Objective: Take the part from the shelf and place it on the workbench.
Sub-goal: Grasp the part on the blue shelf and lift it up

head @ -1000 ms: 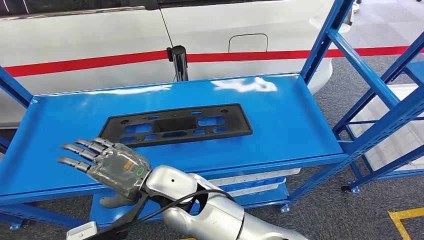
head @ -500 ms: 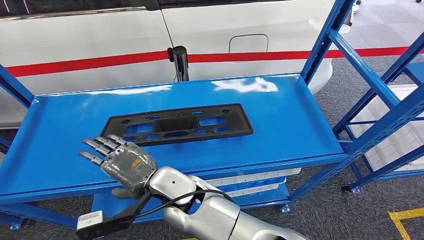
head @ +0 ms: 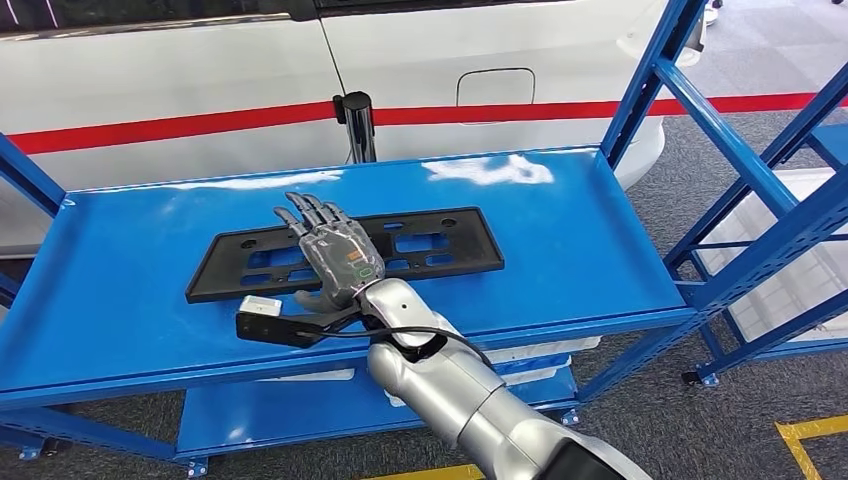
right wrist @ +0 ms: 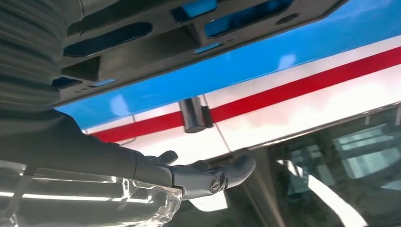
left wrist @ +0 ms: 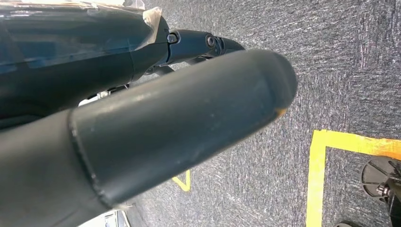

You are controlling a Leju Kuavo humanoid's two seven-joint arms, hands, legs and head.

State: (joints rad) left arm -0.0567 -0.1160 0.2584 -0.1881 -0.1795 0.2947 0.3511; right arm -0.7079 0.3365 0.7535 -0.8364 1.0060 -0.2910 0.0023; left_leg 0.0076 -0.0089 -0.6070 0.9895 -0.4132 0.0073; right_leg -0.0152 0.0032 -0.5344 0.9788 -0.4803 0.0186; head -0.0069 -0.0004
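The part point(head: 440, 245) is a flat black plastic plate with several cut-outs, lying lengthwise on the top blue shelf point(head: 580, 240). My right hand point(head: 335, 250) is spread flat above the part's left half, fingers straight and pointing away from me, holding nothing. I cannot tell whether the palm touches the part. In the right wrist view the part point(right wrist: 142, 52) lies close to the hand point(right wrist: 94, 156), whose fingers point(right wrist: 208, 177) are stretched out. My left hand point(left wrist: 142, 132) hangs over the floor, thumb and fingers extended and apart.
Blue uprights point(head: 650, 70) frame the shelf's right end, and another blue rack point(head: 790, 230) stands to the right. A white vehicle stands behind the shelf, with a red barrier belt in front of it. A lower shelf point(head: 290, 415) sits underneath. Yellow floor tape point(head: 810, 435) marks the grey carpet.
My right hand has moved from the shelf's front left edge forward and to the right, and is now over the part's left half. The part has not moved.
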